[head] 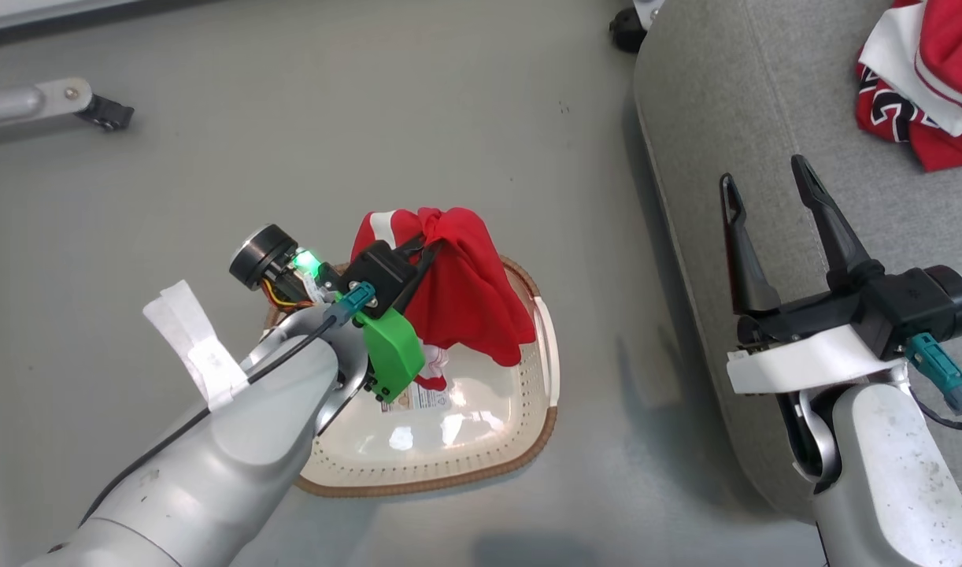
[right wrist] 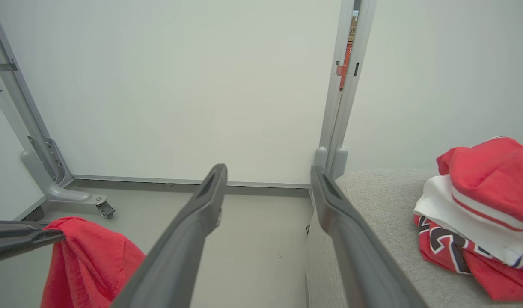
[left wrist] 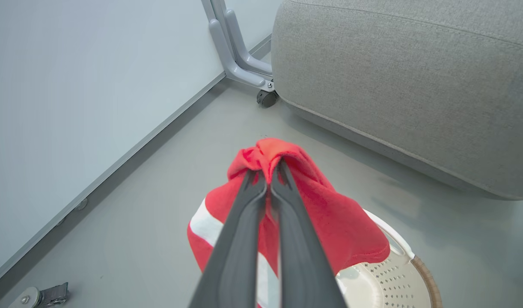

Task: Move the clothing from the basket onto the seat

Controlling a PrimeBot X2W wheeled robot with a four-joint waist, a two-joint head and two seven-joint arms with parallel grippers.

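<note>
our left claw [left wrist: 268, 173] is pressed together, pinching a bunched fold of a red garment [head: 469, 295] between its fingers. the garment hangs from the tips above the basket [head: 465, 471], with a white panel showing on one side. its lower folds reach down toward the basket's bottom, and we cannot tell whether they touch it. the basket sits on the grey floor [head: 331, 118], near the seat [head: 733, 102] but apart from it. our right claw [head: 763, 173] is spread wide with nothing between its fingers, held over the seat's edge nearest the basket. farther along the seat lies a pile of clothing [head: 926, 87], red with white panels and thin stripes, with black-and-white lettering showing low in the heap.
</note>
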